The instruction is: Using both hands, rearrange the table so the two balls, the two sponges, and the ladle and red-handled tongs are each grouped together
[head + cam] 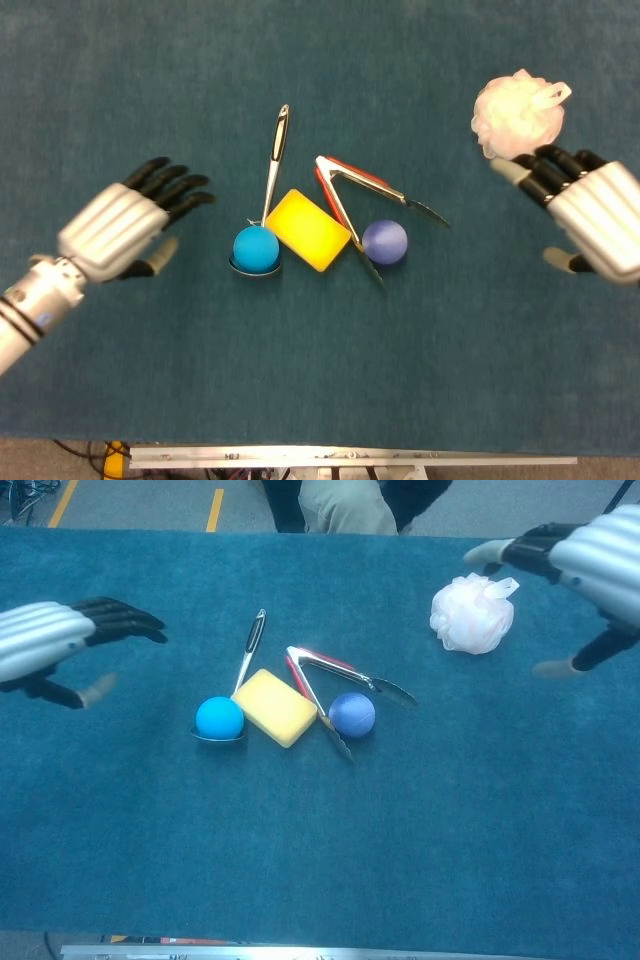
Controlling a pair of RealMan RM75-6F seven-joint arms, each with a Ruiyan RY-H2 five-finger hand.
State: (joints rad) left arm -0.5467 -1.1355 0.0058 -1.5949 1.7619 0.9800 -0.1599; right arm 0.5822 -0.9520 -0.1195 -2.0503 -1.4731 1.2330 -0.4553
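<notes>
Lab or workshop: teal-cloth table [320,860], floor with yellow tape lines [214,508], seated person [345,505] behind

Both hands hover empty, fingers apart: left hand [60,640] beside the ladle [243,665], right hand [590,565] near the loofah [470,615].

Teal table [120,380]: ladle [272,170] cupping blue ball [256,248], yellow sponge [306,229], tongs [355,192], purple ball [385,241], pink pouf [516,115].
</notes>
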